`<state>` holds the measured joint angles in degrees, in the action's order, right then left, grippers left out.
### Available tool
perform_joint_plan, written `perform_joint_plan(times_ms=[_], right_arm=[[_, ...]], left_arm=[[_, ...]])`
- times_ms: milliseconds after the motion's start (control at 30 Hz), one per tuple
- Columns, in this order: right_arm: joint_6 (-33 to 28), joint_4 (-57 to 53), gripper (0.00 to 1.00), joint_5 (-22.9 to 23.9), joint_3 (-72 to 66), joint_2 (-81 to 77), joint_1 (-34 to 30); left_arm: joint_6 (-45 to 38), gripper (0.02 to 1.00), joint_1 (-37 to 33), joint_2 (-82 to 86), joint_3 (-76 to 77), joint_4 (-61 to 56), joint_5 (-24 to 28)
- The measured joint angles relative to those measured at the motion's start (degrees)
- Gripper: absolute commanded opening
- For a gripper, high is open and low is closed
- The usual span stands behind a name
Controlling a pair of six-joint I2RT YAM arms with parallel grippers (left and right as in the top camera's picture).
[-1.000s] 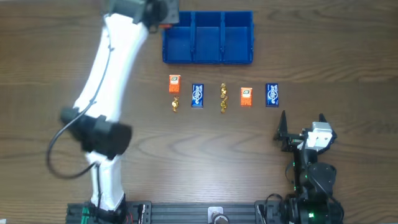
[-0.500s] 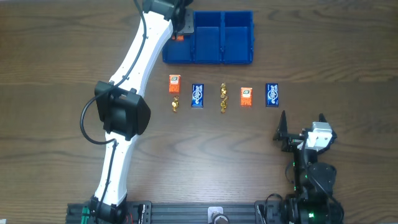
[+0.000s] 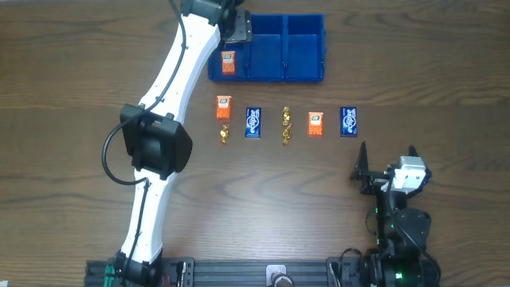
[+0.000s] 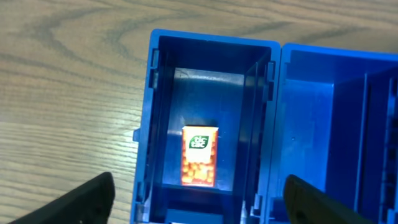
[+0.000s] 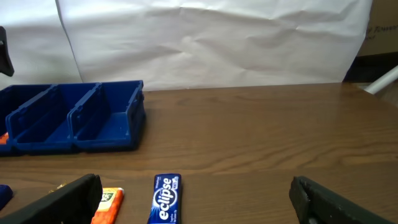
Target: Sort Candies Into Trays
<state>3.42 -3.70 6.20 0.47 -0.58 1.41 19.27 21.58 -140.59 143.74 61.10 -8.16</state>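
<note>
Orange box (image 4: 199, 155) lies in the left compartment of the blue tray (image 3: 267, 78), upper middle of the top view.
Left gripper (image 4: 199, 186) hangs directly above it, fingers apart and holding nothing; its wrist view shows the box's long axis running along the compartment. Right gripper (image 3: 386, 157), also spread, sits lower right, nearest the blue pack (image 3: 348, 121).

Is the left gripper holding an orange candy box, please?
No, the left gripper is open above the orange candy box, which lies in the blue tray.
</note>
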Motion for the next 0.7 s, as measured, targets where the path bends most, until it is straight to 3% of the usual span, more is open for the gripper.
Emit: perform_joint_plan(times_ms=[267, 433, 533, 700], right_arm=[[0.0, 0.0, 0.998, 0.0, 0.0, 0.0, 0.0], [0.0, 0.0, 0.998, 0.0, 0.0, 0.02, 0.0], [0.0, 0.0, 0.998, 0.0, 0.0, 0.02, 0.0], [0.0, 0.0, 0.998, 0.0, 0.0, 0.0, 0.0]], left_arm=[[0.22, 0.943, 0.7, 4.74, -2.16, 3.08, 0.02], [2.6, 0.969, 3.69, 25.11, -20.46, 1.18, -1.18], [4.33, 0.967, 5.79, 35.47, -34.12, -5.81, -1.18], [5.7, 0.967, 5.75, 36.63, -50.27, -14.45, 0.2]])
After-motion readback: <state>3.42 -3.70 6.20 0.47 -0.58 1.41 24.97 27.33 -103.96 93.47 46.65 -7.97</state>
